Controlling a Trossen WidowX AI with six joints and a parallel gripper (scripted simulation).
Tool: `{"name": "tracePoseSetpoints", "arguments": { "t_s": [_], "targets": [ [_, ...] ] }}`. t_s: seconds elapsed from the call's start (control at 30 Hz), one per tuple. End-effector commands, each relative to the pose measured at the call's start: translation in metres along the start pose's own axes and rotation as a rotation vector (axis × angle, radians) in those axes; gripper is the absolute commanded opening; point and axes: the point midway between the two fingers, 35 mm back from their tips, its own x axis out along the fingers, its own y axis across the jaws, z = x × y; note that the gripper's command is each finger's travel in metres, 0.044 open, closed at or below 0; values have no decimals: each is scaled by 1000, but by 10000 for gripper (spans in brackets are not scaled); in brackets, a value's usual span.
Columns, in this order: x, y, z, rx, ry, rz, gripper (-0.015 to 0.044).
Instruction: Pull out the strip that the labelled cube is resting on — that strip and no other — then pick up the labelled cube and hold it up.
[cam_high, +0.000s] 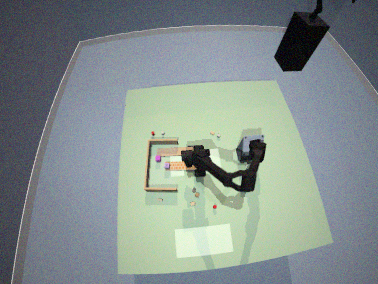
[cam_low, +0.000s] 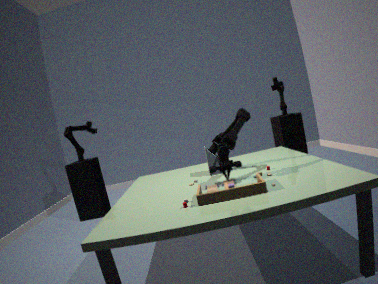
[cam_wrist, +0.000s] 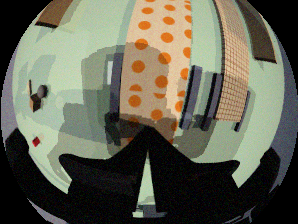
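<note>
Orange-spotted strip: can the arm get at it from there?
Looks like yes, probably: the claw is by the near end of the spotted strip, already shut on it and pulling it out.

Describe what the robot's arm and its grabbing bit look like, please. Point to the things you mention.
The arm (cam_high: 245, 185) (cam_low: 232, 137) is matte black all over, with chunky joints and angular links, one with an opening through it. The end effector (cam_wrist: 148, 131) is black too: two wide fingers tapering to points. I can make out no markings or cables on either.

The near strip (cam_high: 178, 166) (cam_wrist: 161, 82) was beige with orange dots; the far strip (cam_high: 172, 151) (cam_wrist: 235, 65) had a brown grid over tan.
</note>
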Motion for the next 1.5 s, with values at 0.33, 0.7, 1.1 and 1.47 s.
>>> {"name": "tracePoseSetpoints", "arguments": {
  "t_s": [0.33,0.7,1.1,1.47],
  "targets": [
    [5,0,-29,12,23,2,0],
    [5,0,-45,13,24,2,0],
    [5,0,-63,14,24,2,0],
    [4,1,-78,14,25,2,0]
  ]
}}
